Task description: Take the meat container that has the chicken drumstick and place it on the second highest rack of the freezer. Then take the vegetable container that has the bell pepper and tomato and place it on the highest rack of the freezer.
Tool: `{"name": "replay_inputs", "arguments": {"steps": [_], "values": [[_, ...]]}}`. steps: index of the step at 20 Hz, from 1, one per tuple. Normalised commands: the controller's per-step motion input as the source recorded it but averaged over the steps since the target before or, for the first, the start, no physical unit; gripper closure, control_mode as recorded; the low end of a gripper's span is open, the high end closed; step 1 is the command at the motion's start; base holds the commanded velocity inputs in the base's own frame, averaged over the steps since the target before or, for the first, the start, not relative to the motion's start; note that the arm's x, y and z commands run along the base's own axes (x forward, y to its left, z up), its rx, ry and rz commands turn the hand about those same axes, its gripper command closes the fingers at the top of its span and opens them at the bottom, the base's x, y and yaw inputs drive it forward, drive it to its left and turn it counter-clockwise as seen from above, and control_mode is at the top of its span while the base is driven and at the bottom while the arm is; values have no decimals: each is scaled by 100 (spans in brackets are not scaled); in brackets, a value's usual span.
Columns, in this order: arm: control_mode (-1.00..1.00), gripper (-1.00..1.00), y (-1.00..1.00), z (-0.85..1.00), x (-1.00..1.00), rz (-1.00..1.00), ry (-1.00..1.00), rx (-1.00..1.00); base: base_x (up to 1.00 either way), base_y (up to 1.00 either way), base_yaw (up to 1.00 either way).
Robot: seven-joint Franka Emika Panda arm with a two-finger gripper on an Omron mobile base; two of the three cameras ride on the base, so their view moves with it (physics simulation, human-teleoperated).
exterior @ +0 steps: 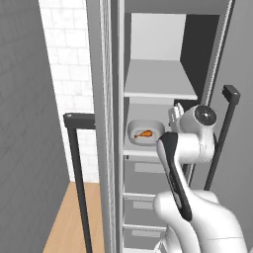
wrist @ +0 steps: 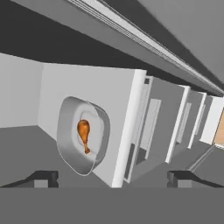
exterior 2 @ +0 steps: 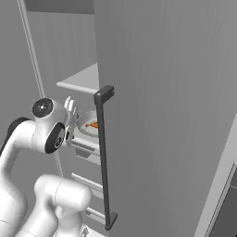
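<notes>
The meat container [exterior: 145,132], a pale grey tray, rests on the second highest rack [exterior: 141,151] of the open freezer [exterior: 170,34]. The small orange chicken drumstick [exterior: 144,133] lies inside it. My gripper [exterior: 174,113] hovers just right of the tray and a little above it, open and holding nothing. In the hand view the container [wrist: 72,148] and drumstick [wrist: 84,134] lie ahead of the gripper [wrist: 113,179], apart from both fingertips [wrist: 41,178]. The highest rack [exterior: 159,91] above is bare. From the right base view the gripper [exterior 2: 71,109] sits beside the tray [exterior 2: 89,129]. The vegetable container is out of view.
The freezer door [exterior 2: 176,92] stands open at the right, its long dark bar handle [exterior 2: 104,157] close to my arm. Grey drawers [exterior: 143,173] sit under the racks. Another dark handle [exterior: 79,178] stands at the left over a wooden floor [exterior: 74,217].
</notes>
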Motion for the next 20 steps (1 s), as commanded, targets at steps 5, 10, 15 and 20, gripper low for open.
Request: {"name": "replay_inputs", "arguments": {"steps": [5, 10, 15, 20], "values": [[-100, -100, 0, 86, -93, 1, 0, 0, 0, 0, 0], [-100, -100, 2, 53, -61, 0, 0, 0, 0, 0, 0], [-100, -100, 4, 44, -54, 0, -2, 0, 0, 0, 0], [100, -100, 8, 36, -52, 0, -1, 0, -19, 0, 0]]}}
